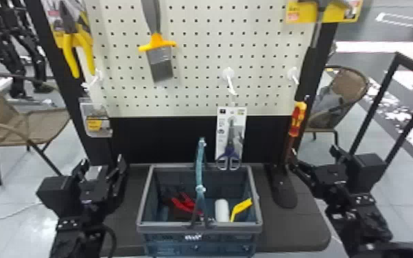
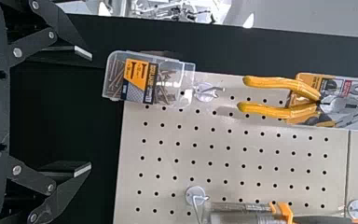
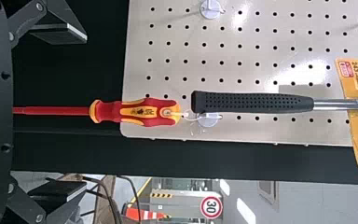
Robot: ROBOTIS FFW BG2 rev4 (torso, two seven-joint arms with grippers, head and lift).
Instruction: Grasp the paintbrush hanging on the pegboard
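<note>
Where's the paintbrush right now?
Head view: the paintbrush hangs on the pegboard, left of centre, with yellow pliers to its left and an empty white hook to its lower right.

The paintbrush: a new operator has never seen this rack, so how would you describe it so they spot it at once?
Look at the cream pegboard standing behind the basket. High on it, left of centre, the paintbrush hangs head down. Unlike the yellow-handled pliers to its left, it has a yellow collar between a grey handle and a flat grey head.
</note>
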